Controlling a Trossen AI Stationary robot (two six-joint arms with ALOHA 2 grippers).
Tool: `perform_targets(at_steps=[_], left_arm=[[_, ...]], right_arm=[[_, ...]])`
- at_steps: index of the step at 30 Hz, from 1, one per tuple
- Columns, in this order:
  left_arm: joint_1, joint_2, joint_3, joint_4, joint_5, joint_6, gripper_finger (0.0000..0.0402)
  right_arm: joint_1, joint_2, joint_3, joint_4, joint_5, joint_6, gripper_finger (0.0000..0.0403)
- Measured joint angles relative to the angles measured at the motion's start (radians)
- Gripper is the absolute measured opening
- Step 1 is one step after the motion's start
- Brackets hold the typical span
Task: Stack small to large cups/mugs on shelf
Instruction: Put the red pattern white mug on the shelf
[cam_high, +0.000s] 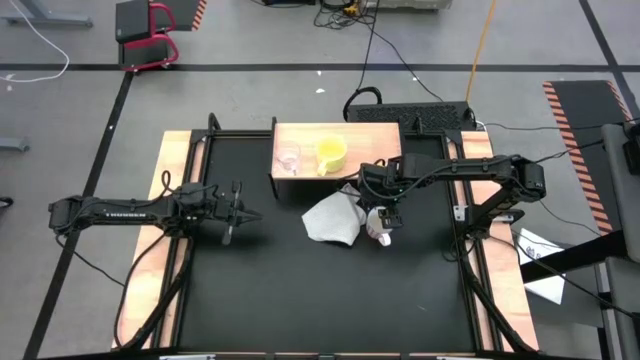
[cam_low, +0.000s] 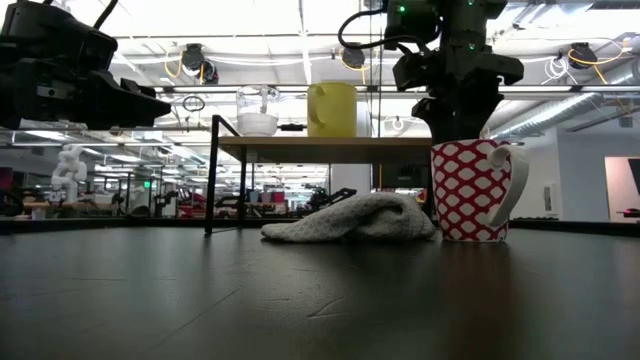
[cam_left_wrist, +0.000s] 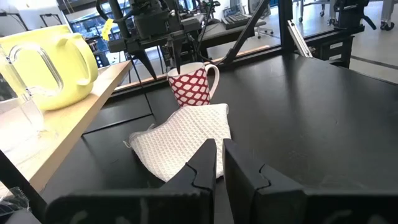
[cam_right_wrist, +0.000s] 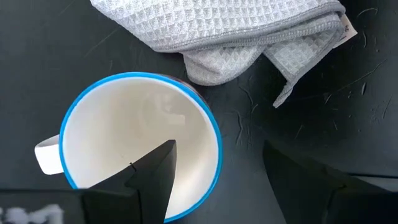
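1. Over the mug with the red and white pattern (cam_low: 470, 190), the right gripper (cam_low: 455, 95) hangs with its jaws spread wide. It holds nothing. In the right wrist view, one dark finger (cam_right_wrist: 155, 177) sits over the white inside of the mug (cam_right_wrist: 140, 143), and the other finger (cam_right_wrist: 311, 177) is out past its blue rim, over the black table (cam_right_wrist: 50, 56).

2. The mug stands upright on the table. Its handle (cam_low: 512, 185) sticks out to one side. It is just beside the grey-white cloth (cam_low: 350, 220), which lies in a soft heap on the table.

3. Behind the cloth and the mug stands the low wood shelf (cam_high: 375, 140). On top of it are the yellow cup (cam_high: 332, 153) and the tiny clear glass cup (cam_high: 288, 157). They stand side by side, near each other, not touching.

4. The left gripper (cam_high: 236, 212) is well away on the other side of the table, above the black top. Its jaws are almost closed, with only a thin gap, and nothing is between them. In the left wrist view, its two dark fingers (cam_left_wrist: 202, 177) point across at the cloth (cam_left_wrist: 180, 143) and the mug (cam_left_wrist: 191, 84).

5. From that view, the yellow cup (cam_left_wrist: 53, 65) shows close by on the light wood of the shelf (cam_left_wrist: 74, 118).
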Motion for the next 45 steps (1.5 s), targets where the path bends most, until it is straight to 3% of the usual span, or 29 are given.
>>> perform_targets(at_steps=[38, 45], left_arm=[[0.0, 0.0, 0.0, 0.001, 0.0, -0.008, 0.0031], [0.0, 0.0, 0.0, 0.001, 0.0, -0.007, 0.0031]], right_arm=[[0.0, 0.0, 0.0, 0.015, -0.008, 0.005, 0.0233], [0.0, -0.001, -0.068, 0.035, -0.008, 0.003, 0.0218]])
